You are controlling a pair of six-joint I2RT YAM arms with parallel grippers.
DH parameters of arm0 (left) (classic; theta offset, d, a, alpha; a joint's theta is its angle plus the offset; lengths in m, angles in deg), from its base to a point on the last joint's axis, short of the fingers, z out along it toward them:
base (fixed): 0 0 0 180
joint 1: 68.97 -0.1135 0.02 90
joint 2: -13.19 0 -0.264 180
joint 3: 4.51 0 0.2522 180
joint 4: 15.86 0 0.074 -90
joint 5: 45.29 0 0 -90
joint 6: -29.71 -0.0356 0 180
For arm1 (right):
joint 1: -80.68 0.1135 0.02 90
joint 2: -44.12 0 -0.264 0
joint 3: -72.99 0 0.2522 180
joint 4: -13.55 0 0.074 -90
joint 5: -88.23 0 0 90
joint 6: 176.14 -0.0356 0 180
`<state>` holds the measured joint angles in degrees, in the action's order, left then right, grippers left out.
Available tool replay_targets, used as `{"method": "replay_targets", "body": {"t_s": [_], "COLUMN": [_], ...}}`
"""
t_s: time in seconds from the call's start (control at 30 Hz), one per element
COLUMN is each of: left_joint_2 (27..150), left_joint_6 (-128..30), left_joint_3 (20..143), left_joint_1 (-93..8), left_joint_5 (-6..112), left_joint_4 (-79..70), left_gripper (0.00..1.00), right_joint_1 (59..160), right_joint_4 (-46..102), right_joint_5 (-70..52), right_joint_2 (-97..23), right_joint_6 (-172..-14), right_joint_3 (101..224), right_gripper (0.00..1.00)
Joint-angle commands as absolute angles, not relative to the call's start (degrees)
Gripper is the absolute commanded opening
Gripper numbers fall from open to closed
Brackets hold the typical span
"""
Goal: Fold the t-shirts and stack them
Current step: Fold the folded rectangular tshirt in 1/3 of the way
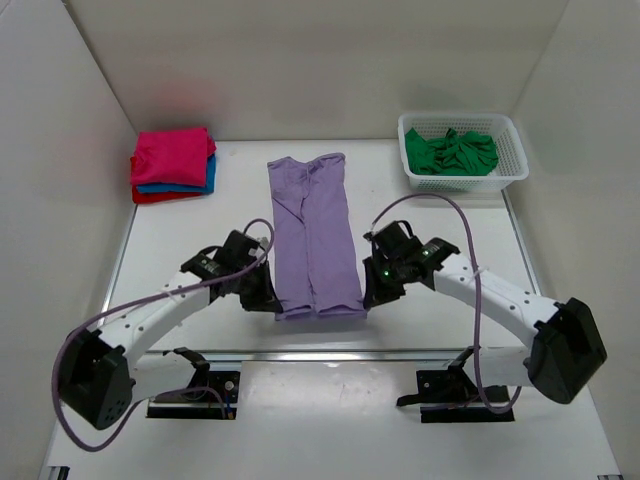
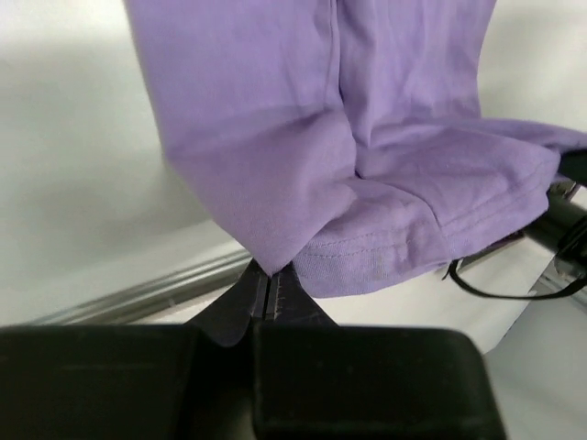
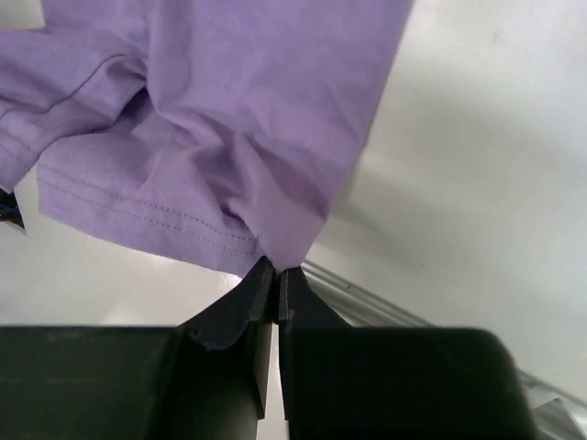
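Observation:
A lilac purple t-shirt (image 1: 314, 232) lies in a long narrow strip down the middle of the table, its sides folded in. My left gripper (image 1: 268, 297) is shut on its near left corner (image 2: 275, 261), and my right gripper (image 1: 370, 292) is shut on its near right corner (image 3: 286, 255). The near hem hangs a little above the table between them. Magenta pink, blue and red t-shirts (image 1: 173, 166) sit folded in a stack at the far left. A green t-shirt (image 1: 455, 153) lies crumpled in the basket.
The white lattice basket (image 1: 462, 180) stands at the far right corner. White walls close in the table on three sides. A metal rail (image 1: 340, 352) runs along the near edge, just on the near side of both grippers.

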<state>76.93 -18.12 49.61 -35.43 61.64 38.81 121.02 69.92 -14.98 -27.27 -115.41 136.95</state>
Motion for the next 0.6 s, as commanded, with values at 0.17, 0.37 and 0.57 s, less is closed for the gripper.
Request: {"method": "replay_targets", "body": {"t_s": [0.17, 0.37, 0.57], "left_joint_2": [86.83, 94.92, 100.45], "left_joint_6": [-28.64, -30.85, -31.72], "left_joint_3": [60.58, 66.03, 70.77], "left_joint_1": [-46.46, -48.75, -51.65], "left_joint_5": [67.30, 69.14, 70.55], "left_joint_4": [39.91, 37.37, 35.96], "left_gripper": [0.00, 0.00, 0.00], "right_joint_1": [115.05, 110.92, 108.02], "right_joint_4": [70.73, 71.60, 71.69], "right_joint_5": [-17.06, -17.07, -18.29], "right_joint_2": [-38.31, -46.92, -53.86], "right_joint_6": [-105.65, -101.44, -98.45], "right_joint_3": [152.05, 161.28, 168.48], "right_gripper": [0.00, 0.00, 0.00]}}
